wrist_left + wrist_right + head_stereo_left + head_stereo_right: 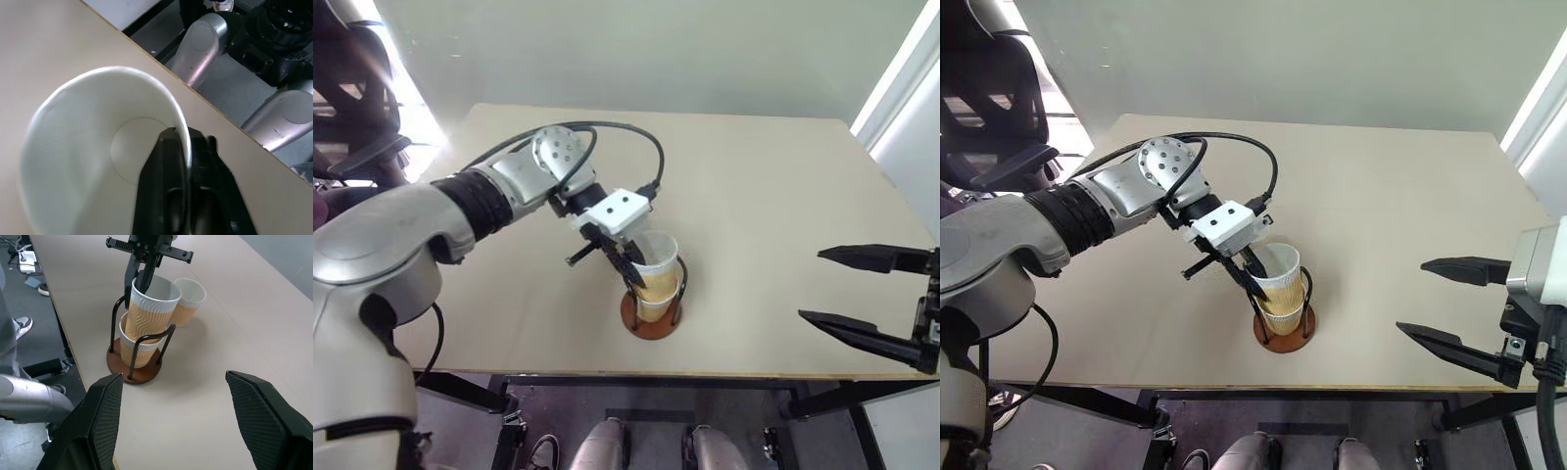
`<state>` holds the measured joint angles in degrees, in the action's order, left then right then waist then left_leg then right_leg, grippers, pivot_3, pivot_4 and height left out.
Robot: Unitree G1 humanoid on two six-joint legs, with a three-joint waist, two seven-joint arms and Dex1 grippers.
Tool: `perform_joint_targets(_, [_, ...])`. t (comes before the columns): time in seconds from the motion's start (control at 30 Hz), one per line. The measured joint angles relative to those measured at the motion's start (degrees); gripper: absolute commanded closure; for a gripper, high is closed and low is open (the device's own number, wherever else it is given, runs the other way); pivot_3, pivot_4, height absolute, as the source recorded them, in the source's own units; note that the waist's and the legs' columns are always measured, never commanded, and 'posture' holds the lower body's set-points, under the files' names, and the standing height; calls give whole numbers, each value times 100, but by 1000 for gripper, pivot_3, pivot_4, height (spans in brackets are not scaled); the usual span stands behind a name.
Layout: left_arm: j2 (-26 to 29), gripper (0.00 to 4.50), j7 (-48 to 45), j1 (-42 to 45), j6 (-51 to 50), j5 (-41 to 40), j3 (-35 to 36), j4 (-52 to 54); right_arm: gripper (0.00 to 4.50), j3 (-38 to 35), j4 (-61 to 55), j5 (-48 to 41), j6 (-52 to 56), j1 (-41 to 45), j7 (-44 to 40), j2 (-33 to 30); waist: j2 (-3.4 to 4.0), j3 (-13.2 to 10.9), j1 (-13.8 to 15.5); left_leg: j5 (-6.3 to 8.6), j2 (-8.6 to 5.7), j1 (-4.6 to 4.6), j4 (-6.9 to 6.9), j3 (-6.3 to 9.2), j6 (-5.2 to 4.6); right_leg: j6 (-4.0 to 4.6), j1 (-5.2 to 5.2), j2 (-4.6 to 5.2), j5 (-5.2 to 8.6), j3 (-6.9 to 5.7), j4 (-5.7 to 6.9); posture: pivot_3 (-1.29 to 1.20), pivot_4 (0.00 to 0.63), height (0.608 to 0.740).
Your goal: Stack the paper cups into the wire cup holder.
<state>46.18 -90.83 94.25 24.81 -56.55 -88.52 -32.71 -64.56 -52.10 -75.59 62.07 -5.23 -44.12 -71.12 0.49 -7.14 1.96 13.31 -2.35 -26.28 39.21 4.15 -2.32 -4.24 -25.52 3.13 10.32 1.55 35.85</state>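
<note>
The wire cup holder [142, 373] stands near the table's front edge, its brown disc base carrying black wire loops. One paper cup [138, 351] sits in it. A second paper cup [149, 308] is tilted and partly nested in the first. My left gripper [631, 269] is shut on the second cup's rim, with one finger inside [164, 191] and one outside the wall. A third paper cup [189, 301] stands on the table just beyond the holder. To the right of the holder, my right gripper [862, 294] hangs open and holds nothing.
The beige table [754, 176] stretches wide and bare behind and to the right of the holder. Its front edge runs just below the holder's base. A dark chair [999, 127] stands off the table's far left corner.
</note>
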Motion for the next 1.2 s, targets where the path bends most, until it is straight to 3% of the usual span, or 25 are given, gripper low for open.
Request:
perform_joint_targets(0.17, [7, 1544, 0, 43, -6, -49, 2, 53, 1062, 54, 1, -12, -41, 0, 23, -16, 0, 0, -1, 1, -1, 0, 2, -1, 0, 0, 1, 0, 0, 1, -1, 0, 150, 740])
perform_joint_targets(0.27, [-18, 1544, -3, 31, -70, -102, 141, 105, 1062, 80, 12, -8, -56, 3, 24, -48, 0, -1, 0, 0, -1, -2, 3, 0, 1, -1, 1, -1, 1, -1, -1, 0, 150, 740])
perform_joint_targets(0.4, [-164, 1544, -7, 24, -496, -351, 983, -158, 1062, 277, 99, 65, -185, 116, 16, -122, 0, 0, 4, 0, 0, -3, 6, -5, 1, -3, 1, 2, 0, 2, -4, 0, 150, 740])
perform_joint_targets(0.7, [9, 1544, -8, -100, -1276, -108, 2459, -1318, 1062, 2339, 850, 1093, -1194, 859, 2, -190, 24, -8, -34, -40, 2, 11, 1, -17, 13, -14, 2, -3, 7, 9, 0, 0, 150, 740])
perform_joint_targets(0.97, [-208, 1544, -7, -650, -542, 2259, 2586, -3112, 1062, 3565, 1366, 1463, -1734, 1842, -299, -135, 23, -10, -4, -45, -1, -2, 13, -3, 8, -21, 2, -6, 2, 5, -1, 0, 150, 740])
perform_joint_targets(1.2, [-818, 1544, -6, -848, -79, 3770, 3683, -3923, 1062, 4806, 1754, 2234, -1979, 2763, -135, 235, 17, -7, 34, -46, -7, -16, 40, -4, -10, -39, 6, 1, -14, 7, -3, 0, 150, 740])
